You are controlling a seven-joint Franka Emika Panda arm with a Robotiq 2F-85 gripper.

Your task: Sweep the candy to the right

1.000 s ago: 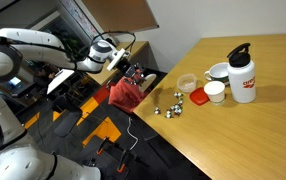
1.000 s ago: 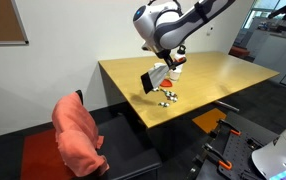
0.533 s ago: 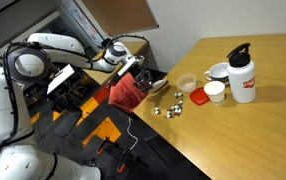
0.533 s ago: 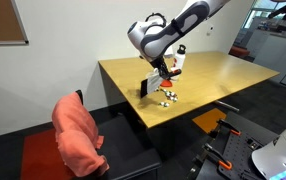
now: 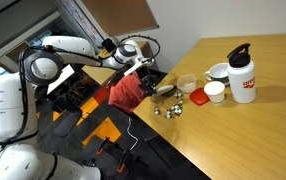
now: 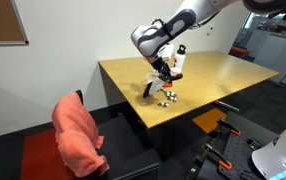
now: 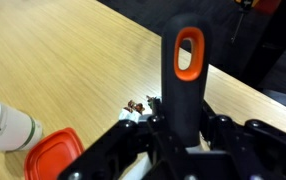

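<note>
The candy [image 5: 168, 108] is a loose cluster of tiny silvery sweets near the table's edge, also seen in the other exterior view [image 6: 166, 97]. In the wrist view a few pieces of candy [image 7: 141, 104] peek out beside the fingers. My gripper [image 5: 143, 72] [image 6: 163, 66] [image 7: 179, 126] is shut on a black-handled tool [image 7: 186, 70] with an orange-rimmed hole. The tool's white head [image 5: 155, 84] [image 6: 150, 88] hangs low beside the cluster, right at the table edge. Whether it touches the wood is unclear.
A flat red lid [image 5: 199, 97] [image 7: 51, 155], a clear cup [image 5: 186, 83], two white cups [image 5: 215, 92] and a white bottle [image 5: 242, 74] stand just beyond the candy. A red cloth [image 5: 125, 92] [image 6: 76, 135] drapes a chair beside the table [image 5: 253, 130].
The arm has swung down and toward the table, bringing the tool's head from above the edge to just beside the candy. The candy has not moved.
</note>
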